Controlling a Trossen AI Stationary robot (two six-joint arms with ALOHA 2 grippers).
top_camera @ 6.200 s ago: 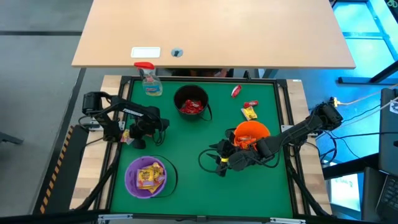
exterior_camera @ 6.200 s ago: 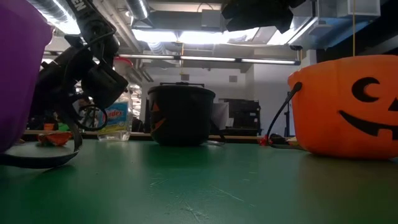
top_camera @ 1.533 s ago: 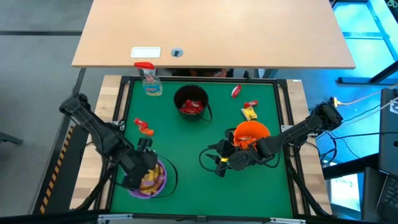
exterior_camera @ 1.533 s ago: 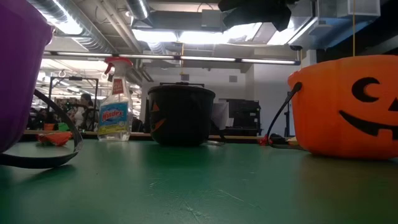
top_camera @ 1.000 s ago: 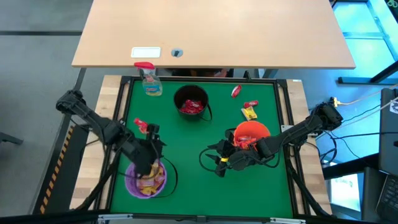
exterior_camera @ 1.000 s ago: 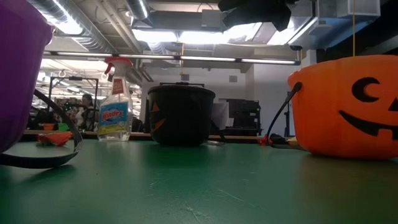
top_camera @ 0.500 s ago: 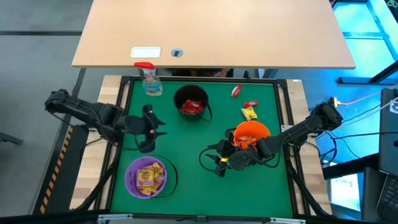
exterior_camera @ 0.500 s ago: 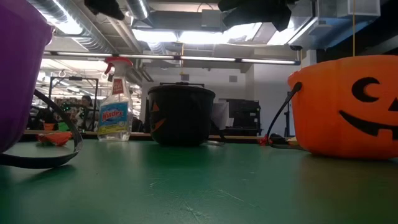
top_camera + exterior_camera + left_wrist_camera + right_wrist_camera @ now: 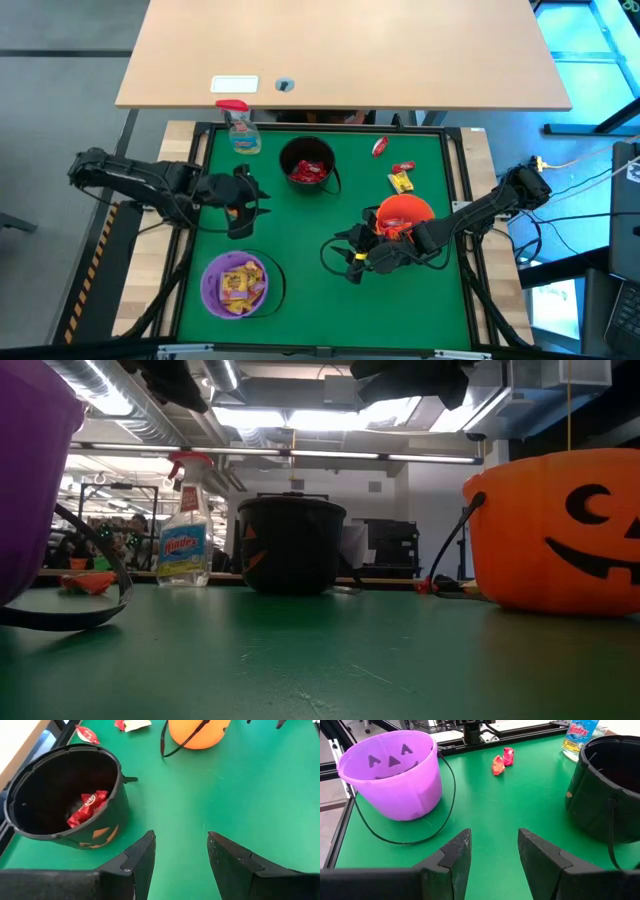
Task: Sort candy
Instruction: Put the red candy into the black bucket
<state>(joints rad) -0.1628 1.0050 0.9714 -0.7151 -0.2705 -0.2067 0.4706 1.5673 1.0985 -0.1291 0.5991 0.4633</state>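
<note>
High view: green mat [image 9: 300, 250] inside a black frame; loose candy [image 9: 401, 180] lies near the far right edge, well apart from the left gripper [image 9: 241, 205], which hovers above the mat between purple bucket [image 9: 236, 285] and black bucket [image 9: 308, 165]; right gripper [image 9: 352, 262] waits by the orange bucket [image 9: 404, 217].
Low view: flat even felt, spray bottle [image 9: 184, 530] at the back, cluttered workshop w/ ceiling lights behind.
Wrist views: both fingers pairs spread w/ nothing between; two more red pieces [image 9: 503, 760] lie past the purple bucket. Prob. light, crinkly, slippery foil, so pinch across the flat middle.

A green-topped table [image 9: 300, 240] is seen; on it are set black [image 9: 308, 165], orange [image 9: 403, 217] and purple buckets [image 9: 236, 284], a spray bottle [image 9: 240, 128] and loose candy [image 9: 398, 173].
</note>
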